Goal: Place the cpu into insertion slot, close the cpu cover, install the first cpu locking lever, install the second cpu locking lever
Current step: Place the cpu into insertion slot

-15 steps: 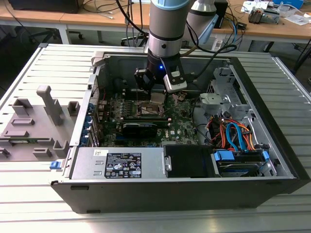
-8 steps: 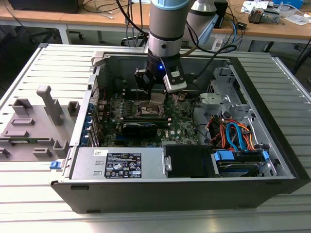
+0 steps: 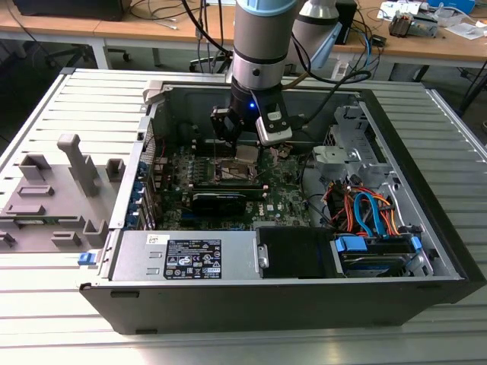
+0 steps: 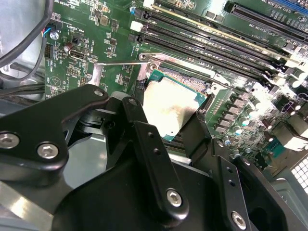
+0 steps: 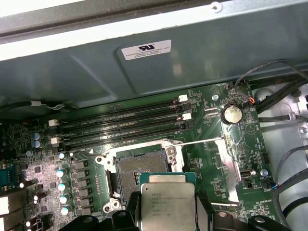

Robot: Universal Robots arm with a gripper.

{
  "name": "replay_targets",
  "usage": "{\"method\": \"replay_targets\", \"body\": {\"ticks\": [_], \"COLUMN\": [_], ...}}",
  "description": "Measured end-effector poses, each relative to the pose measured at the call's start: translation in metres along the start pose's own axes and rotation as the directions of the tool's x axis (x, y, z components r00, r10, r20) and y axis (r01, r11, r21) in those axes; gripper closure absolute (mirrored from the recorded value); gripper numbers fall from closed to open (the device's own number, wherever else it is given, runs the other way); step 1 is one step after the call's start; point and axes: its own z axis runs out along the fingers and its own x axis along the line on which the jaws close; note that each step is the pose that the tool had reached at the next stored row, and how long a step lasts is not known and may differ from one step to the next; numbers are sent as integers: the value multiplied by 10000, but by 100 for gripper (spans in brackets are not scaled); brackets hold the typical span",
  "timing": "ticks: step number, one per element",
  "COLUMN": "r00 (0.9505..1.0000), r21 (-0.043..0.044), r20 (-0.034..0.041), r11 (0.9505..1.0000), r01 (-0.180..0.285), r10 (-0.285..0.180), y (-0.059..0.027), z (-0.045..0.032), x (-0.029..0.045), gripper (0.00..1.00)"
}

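The black tool (image 4: 166,115) clamps the small silvery-topped square cpu (image 5: 167,204) near the open dark-centred, silver-rimmed insertion slot (image 5: 142,166); good seating needs it level, edges square to the rim.

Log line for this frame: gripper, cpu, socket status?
gripper: shut on cpu | cpu: held near insertion slot, not seated | slot: empty

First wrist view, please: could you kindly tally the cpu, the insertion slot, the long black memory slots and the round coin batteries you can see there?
cpu: 1
insertion slot: 1
long black memory slots: 4
round coin battery: 1
Total: 7
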Motion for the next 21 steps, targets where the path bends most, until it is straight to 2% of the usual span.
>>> {"method": "replay_targets", "body": {"ticks": [21], "r00": [9997], "r21": [-4], "r20": [18], "r11": [9997], "r01": [-233], "r10": [233], "y": [0], "z": [5], "x": [0], "gripper": [45]}}
